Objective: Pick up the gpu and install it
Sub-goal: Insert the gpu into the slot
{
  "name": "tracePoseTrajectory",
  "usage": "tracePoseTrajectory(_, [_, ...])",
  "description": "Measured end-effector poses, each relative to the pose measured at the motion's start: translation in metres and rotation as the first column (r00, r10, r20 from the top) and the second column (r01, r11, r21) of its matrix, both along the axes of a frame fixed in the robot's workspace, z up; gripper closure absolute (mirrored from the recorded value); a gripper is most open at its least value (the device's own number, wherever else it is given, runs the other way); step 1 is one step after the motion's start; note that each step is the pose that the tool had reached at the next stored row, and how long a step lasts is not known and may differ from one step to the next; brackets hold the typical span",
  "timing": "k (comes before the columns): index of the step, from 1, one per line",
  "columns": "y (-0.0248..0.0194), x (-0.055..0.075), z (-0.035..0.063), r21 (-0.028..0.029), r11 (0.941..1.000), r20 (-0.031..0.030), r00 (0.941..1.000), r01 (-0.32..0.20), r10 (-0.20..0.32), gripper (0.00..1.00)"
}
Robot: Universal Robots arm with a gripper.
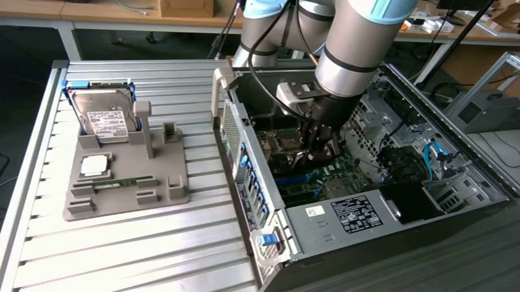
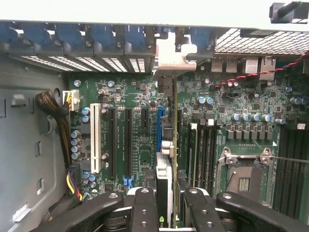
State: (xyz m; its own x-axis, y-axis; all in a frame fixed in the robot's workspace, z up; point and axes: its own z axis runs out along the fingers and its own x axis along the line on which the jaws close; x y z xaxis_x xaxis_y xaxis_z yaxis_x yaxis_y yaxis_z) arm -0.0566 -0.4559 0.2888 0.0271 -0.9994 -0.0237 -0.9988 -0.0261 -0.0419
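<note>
- The gpu (image 2: 164, 176) is gripped edge-on in the pincer (image 2: 170, 200), which is clamped onto it, inside the case (image 1: 325, 222).
- Its long axis is laid along the blue slot (image 2: 159, 128), just beside it, with the bracket (image 2: 170, 58) pointed away from the pincer.

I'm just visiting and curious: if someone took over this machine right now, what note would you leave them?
Gripper: shut on the gpu, inside the open computer case.
Gpu: upright, edge-on over the motherboard, its silver bracket at the rear slot opening.
Done: card picked up and brought into the case.
Left: full seating cannot be confirmed; card not released.
</note>
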Motion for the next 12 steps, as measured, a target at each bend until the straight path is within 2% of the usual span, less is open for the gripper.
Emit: tracePoseTrajectory(12, [0.0, -0.0054, -0.0085, 0.0, 1.0, 0.0, 1.0, 0.0, 0.0, 0.73])
